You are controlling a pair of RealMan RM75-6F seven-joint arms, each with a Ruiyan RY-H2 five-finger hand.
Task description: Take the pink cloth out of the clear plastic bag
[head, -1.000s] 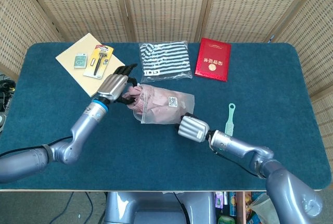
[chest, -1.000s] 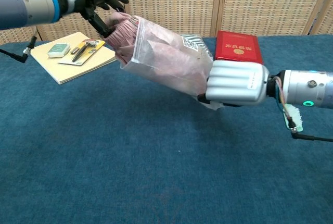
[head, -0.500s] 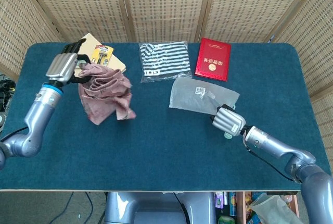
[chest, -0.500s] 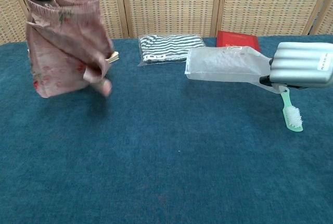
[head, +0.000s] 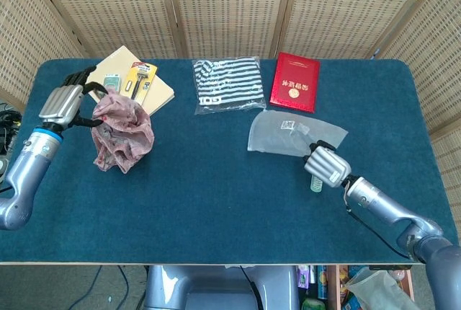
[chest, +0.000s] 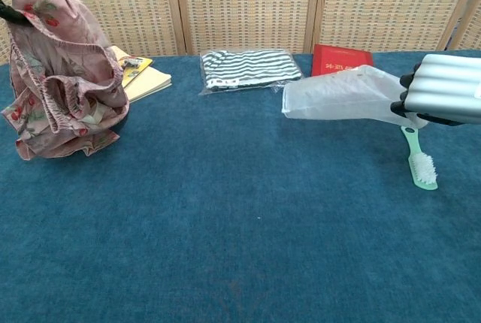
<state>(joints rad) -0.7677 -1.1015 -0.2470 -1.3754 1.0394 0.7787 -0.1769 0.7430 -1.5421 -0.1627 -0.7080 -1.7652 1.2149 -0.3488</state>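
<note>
Two things that were one bundle a second ago now lie well apart. In the head view, the left robot hand [head: 63, 102] grips the pink cloth [head: 121, 131], whose lower folds have settled toward the surface [head: 216, 202], while the right robot hand [head: 325, 165] holds the emptied clear plastic bag [head: 294, 132]; the extraction looks done. The red booklet [head: 294, 81] bears gold characters, unreadable. In the chest view, the bag's label is hidden.
</note>
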